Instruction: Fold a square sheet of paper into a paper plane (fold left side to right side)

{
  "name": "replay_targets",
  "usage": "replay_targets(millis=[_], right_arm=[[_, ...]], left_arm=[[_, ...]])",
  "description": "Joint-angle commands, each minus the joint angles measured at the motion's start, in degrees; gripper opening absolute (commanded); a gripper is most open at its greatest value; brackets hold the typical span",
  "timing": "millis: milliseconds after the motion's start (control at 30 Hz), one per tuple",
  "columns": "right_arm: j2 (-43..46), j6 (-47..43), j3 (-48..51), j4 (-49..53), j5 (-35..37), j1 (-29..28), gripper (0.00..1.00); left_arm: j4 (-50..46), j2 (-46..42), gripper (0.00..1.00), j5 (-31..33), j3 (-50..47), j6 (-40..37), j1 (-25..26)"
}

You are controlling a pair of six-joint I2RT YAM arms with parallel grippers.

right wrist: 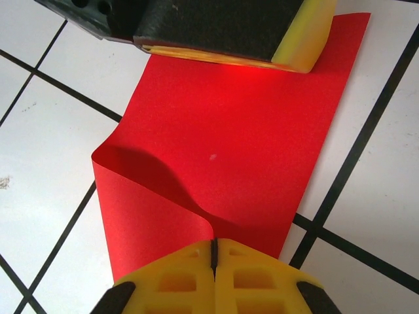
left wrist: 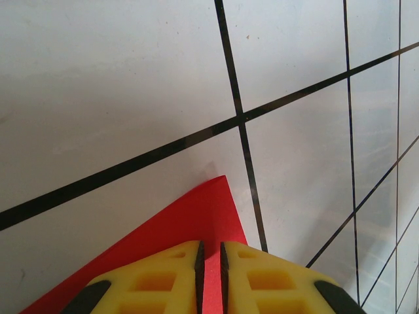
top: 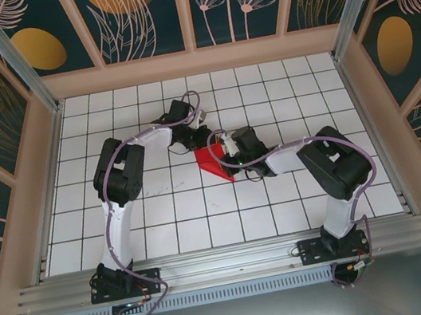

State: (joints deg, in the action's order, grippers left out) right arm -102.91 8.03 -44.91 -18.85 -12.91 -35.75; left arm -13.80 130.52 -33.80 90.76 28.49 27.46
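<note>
A white counter ruled into square tiles by black lines lies inside a walled bay, whose panels are dark teal with pale leaf and flower shapes. The left arm and the right arm, both white and black, rise from the near rail and bend inward, so their wrists meet over the middle of the grid.

Between those wrists lies the red paper sheet, a little beyond the counter's centre. From the top it reads as a pointed red patch. In the right wrist view most of it lies flat across a black grid line, while its near part lifts off the tiles in a smooth curl.

The left gripper sits at the sheet's far end, its yellow fingers over the paper near one corner. They stand a thin slit apart with red showing through. I cannot tell whether they pinch the sheet or only press on it.

The right gripper is at the near end, its yellow fingers clenched together. The raised curl runs straight into their seam, nipped there.
</note>
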Motion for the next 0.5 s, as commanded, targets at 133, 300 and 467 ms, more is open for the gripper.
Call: replay_targets(millis=[133, 300, 467], right_arm=[[-1.31, 0.21, -1.12, 3.57, 1.04, 0.25, 0.00], [-2.14, 0.48, -1.22, 5.09, 1.44, 0.27, 0.00], [-3.17, 0.44, -1.56, 5.62, 1.57, 0.25, 0.00]], left_arm=[[-2.63, 1.84, 0.19, 1.80, -1.49, -1.24, 0.97], [-2.63, 1.59, 0.20, 1.74, -1.55, -1.24, 0.95], [-2.63, 0.24, 0.24, 1.91, -1.42, -1.29, 0.98]])
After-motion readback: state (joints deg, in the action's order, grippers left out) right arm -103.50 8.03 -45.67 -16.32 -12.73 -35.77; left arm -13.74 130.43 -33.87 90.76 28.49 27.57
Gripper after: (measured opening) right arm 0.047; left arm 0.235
